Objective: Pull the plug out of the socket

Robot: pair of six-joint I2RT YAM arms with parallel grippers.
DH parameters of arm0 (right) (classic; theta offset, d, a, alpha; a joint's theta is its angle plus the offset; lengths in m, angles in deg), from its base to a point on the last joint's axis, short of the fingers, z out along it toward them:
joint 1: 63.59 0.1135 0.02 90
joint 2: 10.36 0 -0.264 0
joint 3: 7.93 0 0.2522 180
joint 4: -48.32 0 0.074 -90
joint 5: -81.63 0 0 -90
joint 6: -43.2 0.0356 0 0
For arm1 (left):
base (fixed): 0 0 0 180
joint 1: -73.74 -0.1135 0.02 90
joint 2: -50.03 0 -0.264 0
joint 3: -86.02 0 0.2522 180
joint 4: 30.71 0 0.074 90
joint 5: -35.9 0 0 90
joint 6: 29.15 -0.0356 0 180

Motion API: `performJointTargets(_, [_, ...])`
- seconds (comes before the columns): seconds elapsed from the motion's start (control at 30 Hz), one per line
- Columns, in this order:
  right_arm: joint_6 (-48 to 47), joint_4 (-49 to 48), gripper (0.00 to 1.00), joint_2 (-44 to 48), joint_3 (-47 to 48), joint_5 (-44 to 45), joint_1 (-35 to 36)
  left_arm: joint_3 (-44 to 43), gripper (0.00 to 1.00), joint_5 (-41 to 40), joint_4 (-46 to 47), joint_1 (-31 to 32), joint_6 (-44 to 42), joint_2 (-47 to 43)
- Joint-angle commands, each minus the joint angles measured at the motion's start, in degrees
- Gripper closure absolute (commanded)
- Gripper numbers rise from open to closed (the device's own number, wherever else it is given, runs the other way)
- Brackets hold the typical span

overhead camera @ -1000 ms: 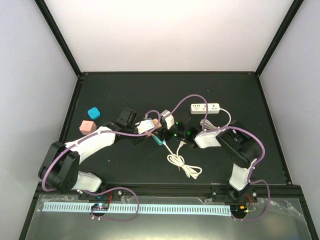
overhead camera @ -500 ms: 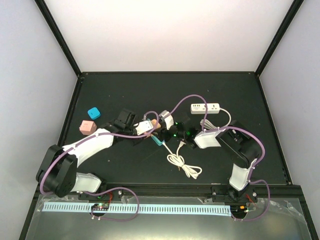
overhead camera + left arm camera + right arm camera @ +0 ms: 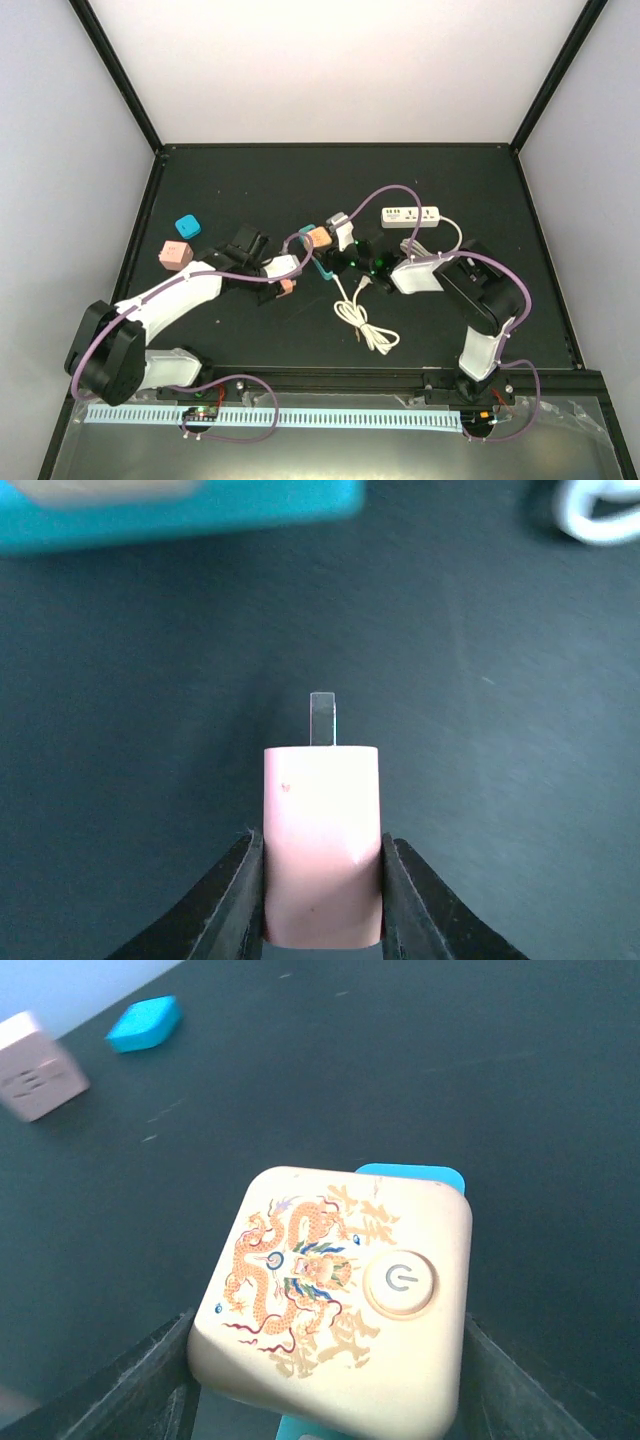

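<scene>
The pink plug (image 3: 321, 810) is out of the socket (image 3: 335, 1300): its bare prong (image 3: 322, 718) points over the open bench (image 3: 130, 730), and from above the two sit apart, with the plug nearer the left arm. The left pincer (image 3: 322, 852) is clenched on the plug's rear half, one finger pressed against each side. The right pincer (image 3: 328, 1332) grasps the cream socket cube by its lower flanks, with a teal piece (image 3: 410, 1174) showing behind and under it.

The main risk, as I judge it, lies in the left grip. The fingers hold smooth plastic sides near the back end, so a quick swing or a bump could twist the plug or let it slide out and drop. The prong leads the way and sits low over the bench, so dipping or driving forward could jab it into the surface or into the teal piece ahead.

The socket is held only at its lower corners, so it could tip if the right arm jerks, or land askew if it is let go high up. The coiled white cord (image 3: 366, 327) lies just beside both wrists, and a low sweep by either arm could drag it along
</scene>
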Motion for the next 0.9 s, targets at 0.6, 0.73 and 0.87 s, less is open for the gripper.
performJointTargets(0.6, [0.6,10.8,0.98,-2.5,0.0,12.7,-2.2,-5.2,0.84,-2.1,-10.1,-16.8,-3.5,-2.2])
performJointTargets(0.73, [0.6,10.8,0.98,-2.5,0.1,12.4,-2.2,-7.7,0.84,-3.2,-9.3,-23.6,-5.0,-0.3])
performJointTargets(0.87, [0.6,10.8,0.97,-2.5,0.1,12.2,-2.2,-11.9,0.84,-3.7,-8.1,-29.1,-5.2,5.5])
